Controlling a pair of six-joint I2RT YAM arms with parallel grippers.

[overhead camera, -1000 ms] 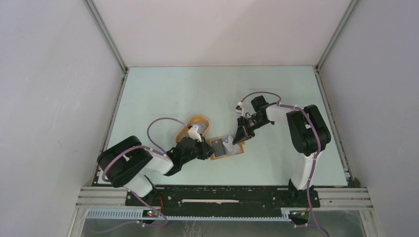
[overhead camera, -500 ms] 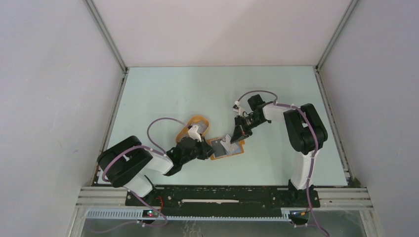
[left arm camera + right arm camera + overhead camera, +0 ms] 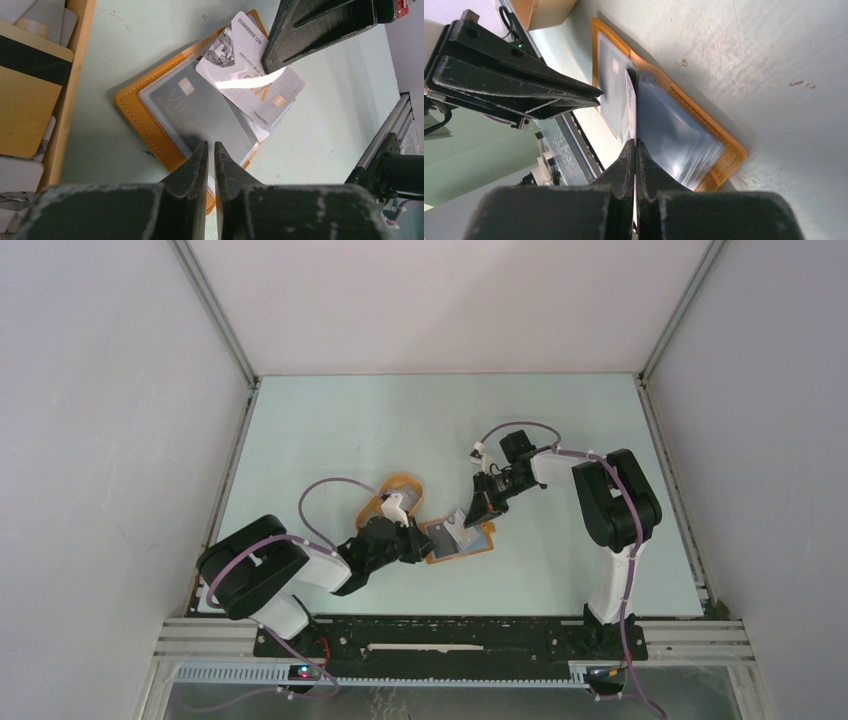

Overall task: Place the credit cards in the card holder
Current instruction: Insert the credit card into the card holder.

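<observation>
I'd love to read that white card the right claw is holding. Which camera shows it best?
The left wrist view: the card shows face-on, print legible, over the open card holder. The right wrist view sees it edge-on in the right gripper; the top view shows a pale speck.

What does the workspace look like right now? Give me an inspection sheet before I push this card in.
Surface: pale green table, scuffed.
Job's things: card holder lies open; grey VIP card sits in its clear sleeve; white credit card is tilted over the holder's fold.
Clutter: orange tray beside the holder, with stacked cards inside.
Grippers: left gripper fingers shut over the holder's left end, apparently empty; right gripper shut on the white credit card.
Cables: purple cable loops on both arms, no snag seen.
Surroundings: white walls, metal rail at the near edge.
</observation>
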